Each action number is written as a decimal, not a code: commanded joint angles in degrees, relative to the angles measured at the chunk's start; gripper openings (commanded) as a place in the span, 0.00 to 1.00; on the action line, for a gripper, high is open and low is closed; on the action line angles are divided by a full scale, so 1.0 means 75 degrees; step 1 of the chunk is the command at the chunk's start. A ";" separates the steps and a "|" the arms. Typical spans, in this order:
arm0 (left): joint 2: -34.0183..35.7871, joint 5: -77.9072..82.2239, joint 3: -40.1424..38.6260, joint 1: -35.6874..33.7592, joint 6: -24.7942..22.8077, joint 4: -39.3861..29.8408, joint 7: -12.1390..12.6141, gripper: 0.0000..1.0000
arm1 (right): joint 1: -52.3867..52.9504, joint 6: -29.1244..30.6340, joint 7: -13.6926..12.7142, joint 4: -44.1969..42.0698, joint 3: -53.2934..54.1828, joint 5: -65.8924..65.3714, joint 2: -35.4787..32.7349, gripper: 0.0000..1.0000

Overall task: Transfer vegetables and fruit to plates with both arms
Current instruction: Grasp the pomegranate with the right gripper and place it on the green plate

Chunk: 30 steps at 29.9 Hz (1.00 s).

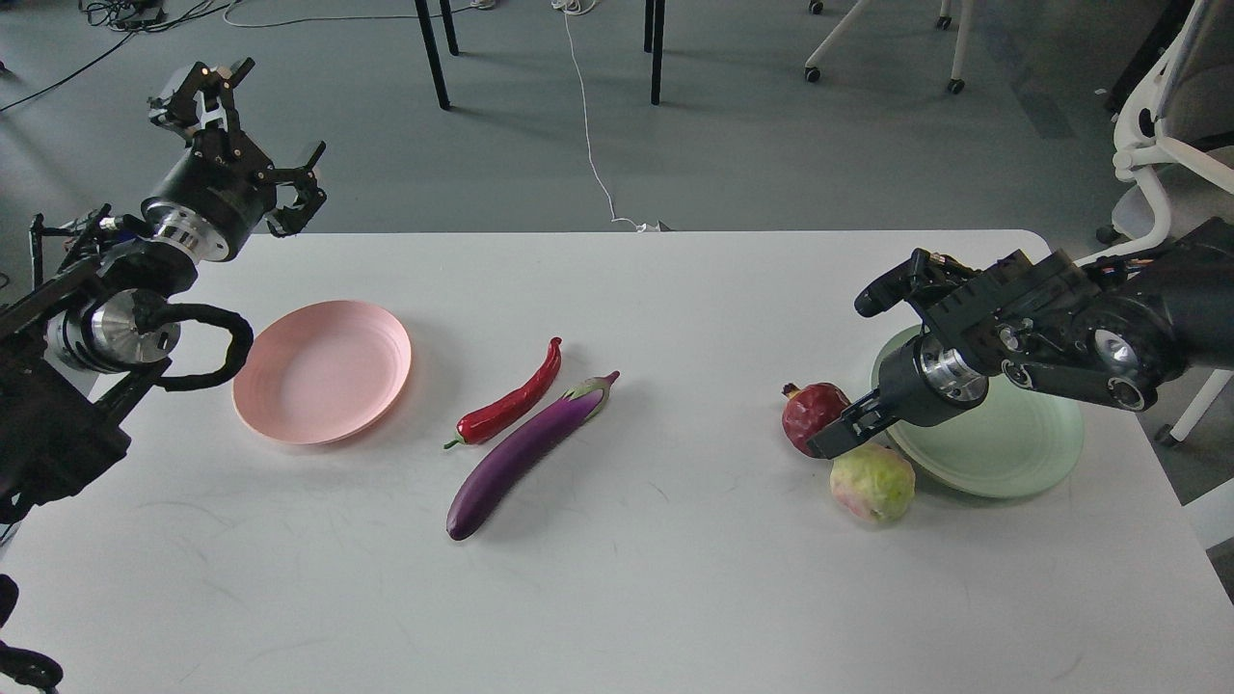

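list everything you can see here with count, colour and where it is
table: 1, white, fills the foreground
pink plate: 1, pale pink, table left
green plate: 1, mint green, table right, partly under the right arm
chili pepper: 1, red, centre, beside the eggplant
eggplant: 1, purple, centre
pomegranate: 1, dark red, left of the green plate
round fruit: 1, yellow-green with pink, at the green plate's near edge
left gripper: 1, black, open, raised beyond the table's far left corner
right gripper: 1, black, between the two fruits
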 commanded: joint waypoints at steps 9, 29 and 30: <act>-0.0083 0.0000 0.0001 -0.0008 0.0011 0.0000 0.0012 0.98 | 0.0560 -0.0081 -0.0012 0.0053 0.0796 0.0038 -0.0868 0.54; -0.0095 0.0012 0.0024 0.0004 -0.0001 0.0000 0.0001 0.98 | -0.0645 -0.0151 -0.0458 -0.1317 0.0621 -0.1192 -0.1935 0.67; -0.0095 0.0012 0.0024 0.0004 -0.0001 0.0011 0.0012 0.98 | -0.0808 -0.0256 -0.0458 -0.1480 0.0621 -0.1297 -0.1935 0.70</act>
